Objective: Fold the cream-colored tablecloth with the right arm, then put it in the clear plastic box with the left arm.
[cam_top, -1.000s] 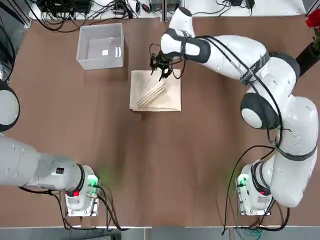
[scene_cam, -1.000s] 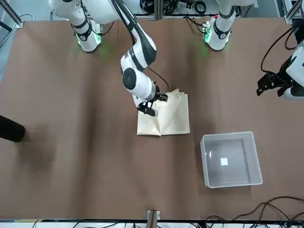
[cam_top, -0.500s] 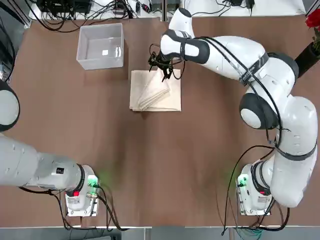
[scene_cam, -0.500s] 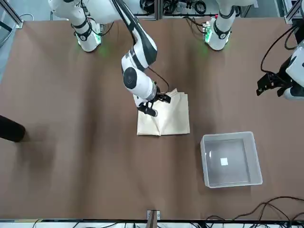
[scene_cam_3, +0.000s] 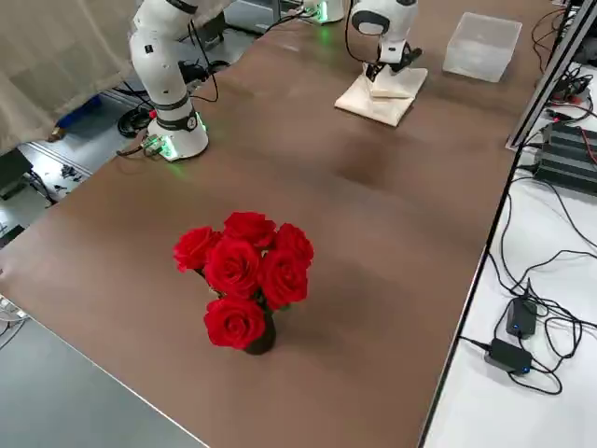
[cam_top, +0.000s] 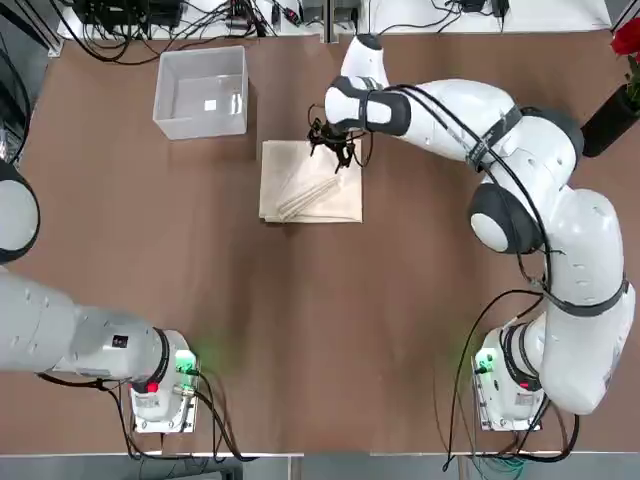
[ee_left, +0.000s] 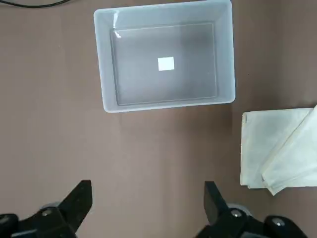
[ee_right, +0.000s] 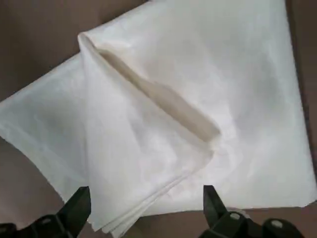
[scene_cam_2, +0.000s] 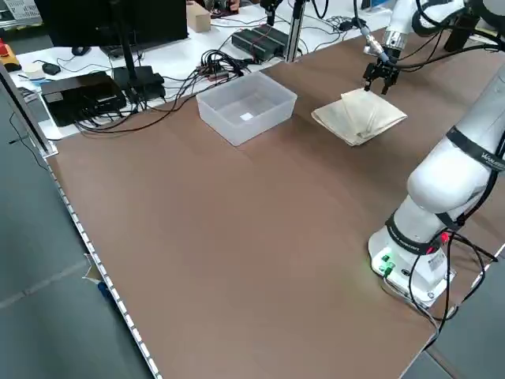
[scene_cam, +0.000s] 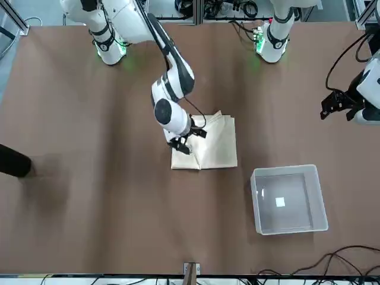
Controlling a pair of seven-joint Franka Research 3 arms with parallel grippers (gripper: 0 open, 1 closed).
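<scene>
**Reporter:** Where do things stand on the bench?

**Right arm:** My right gripper (cam_top: 335,152) hangs with its fingers spread and empty over the far corner of the cream-colored tablecloth (cam_top: 310,182), on the side nearest my base. The cloth lies at mid-bench toward the far edge, in layers, with one loose flap (ee_right: 148,129) ridged diagonally across it. The clear plastic box (cam_top: 201,92) stands empty, close to the cloth, towards the far left corner.

**Reporter:** How do you finish this step well?

**Right arm:** As I judge it, I should pinch only that flap's free edge, low and shallow, carry it across until the edges meet, and let go flat. Catching the layers underneath would drag the whole stack.

**Reporter:** And your partner?

**Right arm:** The left gripper (ee_left: 148,208) waits at the left edge, fingers wide, holding nothing.

**Reporter:** Which camera tells most?

**Right arm:** My wrist view shows the stacked layer edges and the raised crease; overhead, these flatten to faint lines. The overhead shows how close the box stands.
</scene>
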